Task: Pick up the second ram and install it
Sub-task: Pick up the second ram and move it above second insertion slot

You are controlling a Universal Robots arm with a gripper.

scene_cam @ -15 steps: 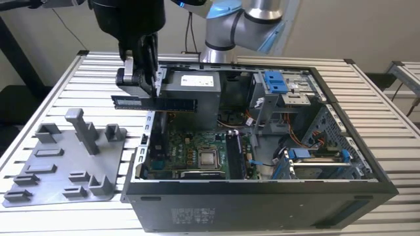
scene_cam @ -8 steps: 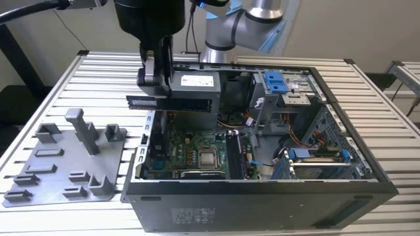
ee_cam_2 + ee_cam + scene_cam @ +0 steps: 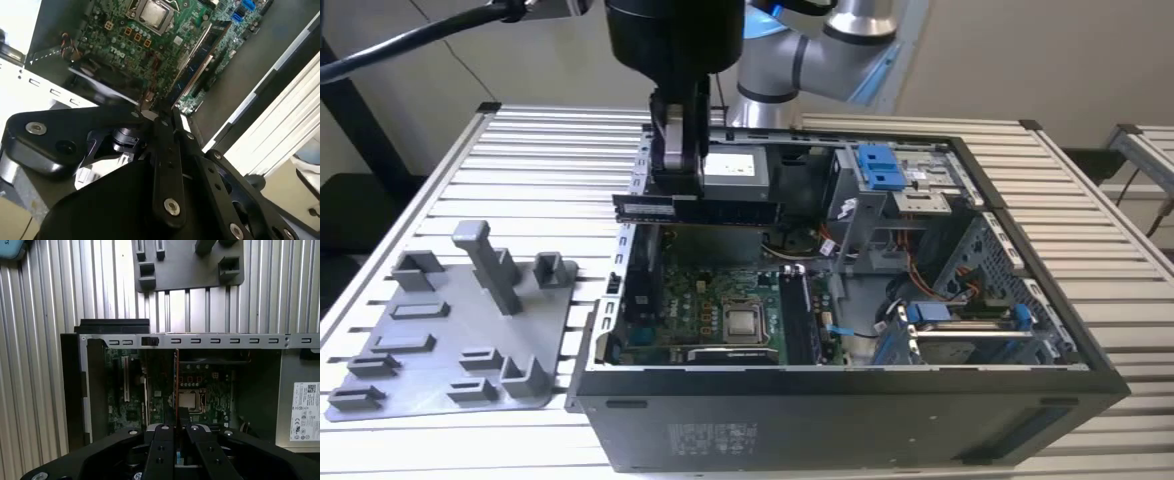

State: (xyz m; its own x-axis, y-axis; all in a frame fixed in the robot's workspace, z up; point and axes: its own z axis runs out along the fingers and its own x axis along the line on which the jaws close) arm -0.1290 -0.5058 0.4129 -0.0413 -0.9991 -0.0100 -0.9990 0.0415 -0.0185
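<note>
In the exterior view my gripper (image 3: pixel 678 170) hangs over the back part of the open computer case (image 3: pixel 854 400), shut on the second ram (image 3: pixel 720 210). The ram is a long dark strip with a pale label near one end. It lies level, on its edge, above the green board (image 3: pixel 707 290) and apart from it. In the first wrist view the ram (image 3: pixel 176 385) shows edge-on as a thin line running out from between the closed fingers (image 3: pixel 162 440). The long black slots (image 3: pixel 797 318) lie lower on the board, beside the square silver processor (image 3: pixel 744 322). The second wrist view shows my gripper (image 3: pixel 159 117) above the board (image 3: pixel 125 45).
A grey holder plate (image 3: pixel 454 340) with upright posts lies on the slatted table (image 3: pixel 520 140) at the exterior view's left. Inside the case are a metal box with a label (image 3: pixel 740 170), blue drive brackets (image 3: pixel 881 165) and loose cables (image 3: pixel 921 290). The case walls ring the board.
</note>
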